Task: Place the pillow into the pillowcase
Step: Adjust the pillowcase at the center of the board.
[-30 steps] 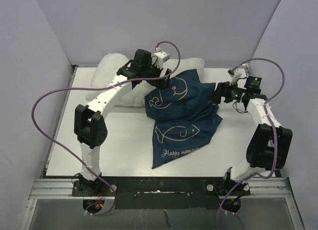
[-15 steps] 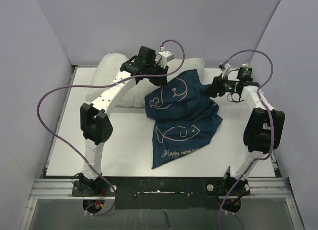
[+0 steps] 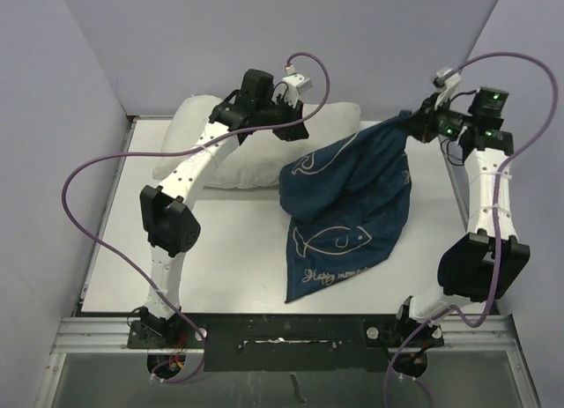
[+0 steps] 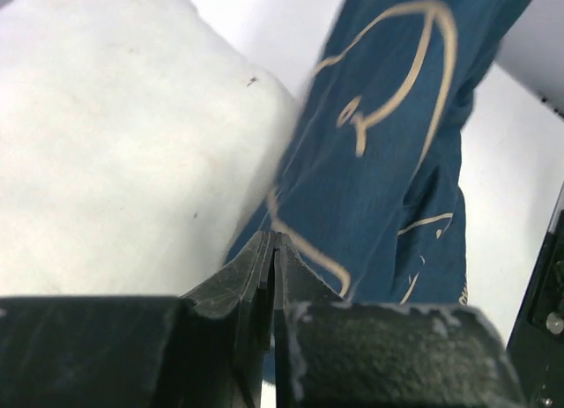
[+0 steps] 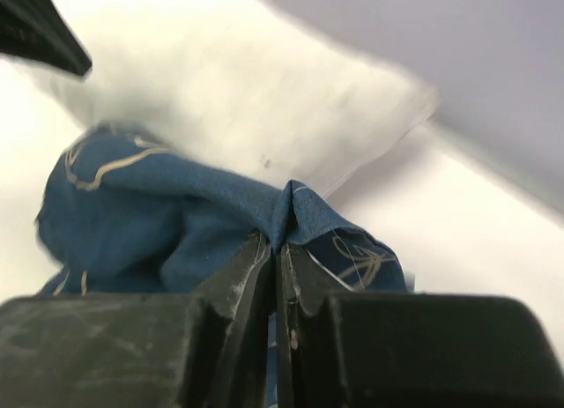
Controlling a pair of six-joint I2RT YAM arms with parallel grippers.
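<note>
Pillowcase (image 3: pixel 352 205): one, pinched by right gripper (image 3: pixel 416 122); pillow (image 3: pixel 251 161): one.

Closed hand (image 4: pixel 275 242) by pillow (image 4: pixel 115 144) and pillowcase (image 4: pixel 388 161)

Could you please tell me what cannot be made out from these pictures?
- Top view: the pillowcase opening; its own folds hide it.
- Left wrist view: whether the left gripper pinches cloth; its shut tips cover the contact.
- Top view: part of the pillow, behind the pillowcase and left arm.
</note>
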